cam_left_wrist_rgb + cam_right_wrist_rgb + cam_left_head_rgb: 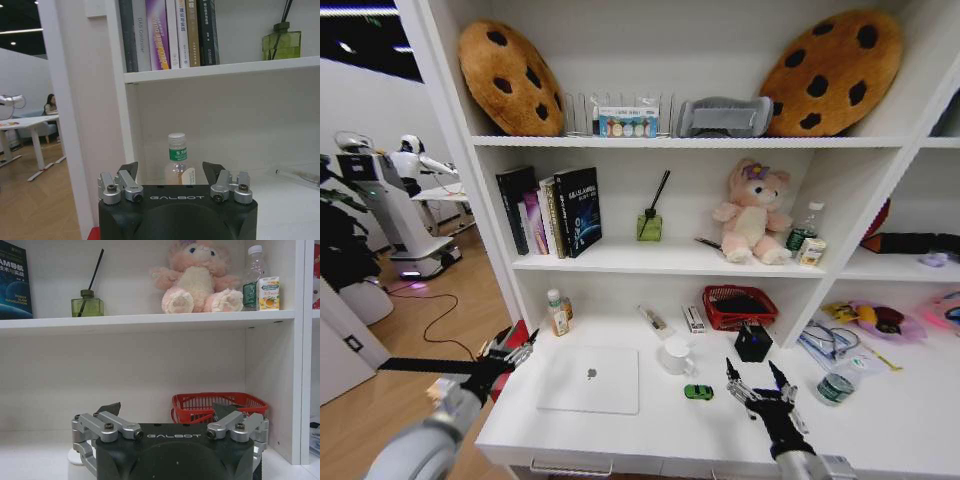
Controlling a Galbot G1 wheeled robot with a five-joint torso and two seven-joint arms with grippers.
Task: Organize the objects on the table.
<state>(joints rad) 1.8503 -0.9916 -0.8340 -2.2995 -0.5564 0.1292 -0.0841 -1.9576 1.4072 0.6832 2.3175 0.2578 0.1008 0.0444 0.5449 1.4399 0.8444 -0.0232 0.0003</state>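
The white surface [880, 430] spreads ahead of both arms under a tall shelf unit. The left arm reaches forward from the lower left, its left end effector [515, 350] hovering at the surface's left edge with fingers spread and nothing between them. The right arm comes up from the lower right, and the right end effector [760, 385] hangs above the front of the surface, fingers likewise spread and empty. Both wrist views show "GALBOT" printed on the black end effector bodies.

The slim silver laptop [590, 380] lies closed and flat, a dark logo at its centre, just to the right of the left end effector and well left of the right one. Beyond the right end effector sits a red mesh basket [220, 407] at the back of the surface. A white mug [676, 356] stands between the laptop and the right end effector. A small bottle [176, 160] with a white cap and green label stands straight ahead of the left end effector. The tiny green toy car [698, 392] rests near the right end effector, on its left.
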